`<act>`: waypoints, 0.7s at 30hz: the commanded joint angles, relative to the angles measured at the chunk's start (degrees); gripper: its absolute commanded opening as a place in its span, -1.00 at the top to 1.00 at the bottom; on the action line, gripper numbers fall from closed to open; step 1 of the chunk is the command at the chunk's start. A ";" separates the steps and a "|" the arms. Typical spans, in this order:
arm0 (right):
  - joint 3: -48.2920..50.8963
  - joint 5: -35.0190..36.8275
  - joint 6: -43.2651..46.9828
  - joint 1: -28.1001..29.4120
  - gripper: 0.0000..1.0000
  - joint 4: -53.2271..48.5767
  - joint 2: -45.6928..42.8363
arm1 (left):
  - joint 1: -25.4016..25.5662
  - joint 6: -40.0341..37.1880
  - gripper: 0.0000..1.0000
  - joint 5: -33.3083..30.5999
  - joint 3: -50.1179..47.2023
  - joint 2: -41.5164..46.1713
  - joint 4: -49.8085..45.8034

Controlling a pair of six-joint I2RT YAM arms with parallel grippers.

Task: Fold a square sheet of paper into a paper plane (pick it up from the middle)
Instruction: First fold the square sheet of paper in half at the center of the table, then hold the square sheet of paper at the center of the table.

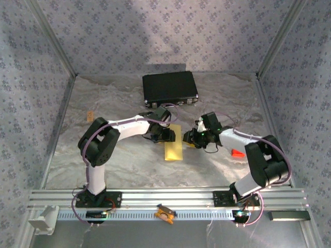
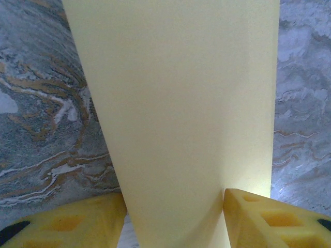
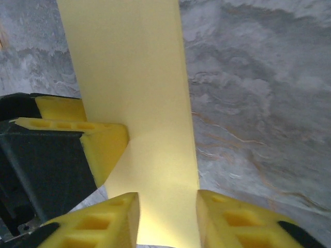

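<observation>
The yellow sheet of paper (image 1: 173, 149) lies mid-table, folded into a long narrow strip. My left gripper (image 1: 166, 135) reaches it from the left, and in the left wrist view the paper (image 2: 176, 103) runs up between the yellow fingers (image 2: 258, 217), touching both; the left gripper (image 2: 175, 206) is part open. My right gripper (image 1: 187, 137) comes in from the right. In the right wrist view the strip (image 3: 139, 77) spans the gap of the right gripper (image 3: 168, 206), both fingertips still short of it. The left gripper's finger (image 3: 103, 142) presses the strip's left side. The paper plane is out of view.
A black rectangular case (image 1: 169, 89) sits at the back centre. A small orange object (image 1: 237, 153) lies by the right arm, and an orange clip (image 1: 164, 213) rests on the front rail. The grey marbled cloth (image 1: 119, 160) covers the table, with patterned walls on three sides.
</observation>
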State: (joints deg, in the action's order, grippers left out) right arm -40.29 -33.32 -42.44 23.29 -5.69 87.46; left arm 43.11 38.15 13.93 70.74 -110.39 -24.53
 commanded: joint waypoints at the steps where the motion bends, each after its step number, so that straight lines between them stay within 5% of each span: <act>1: -2.77 -1.74 0.50 1.34 0.41 0.60 2.75 | 0.03 -1.76 -0.11 -1.72 -0.61 -3.90 -1.96; 15: -2.20 1.32 -1.06 3.37 0.83 2.23 10.24 | 0.48 -0.28 -0.15 -1.32 -0.56 -3.51 -1.14; 21: -1.25 1.15 -0.86 2.96 0.90 1.62 10.50 | 0.01 6.15 -0.23 0.29 -4.58 3.83 6.70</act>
State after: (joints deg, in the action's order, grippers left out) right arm -42.65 -33.39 -43.24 26.50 -2.28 97.19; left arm 43.24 40.80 14.17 68.99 -108.79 -22.02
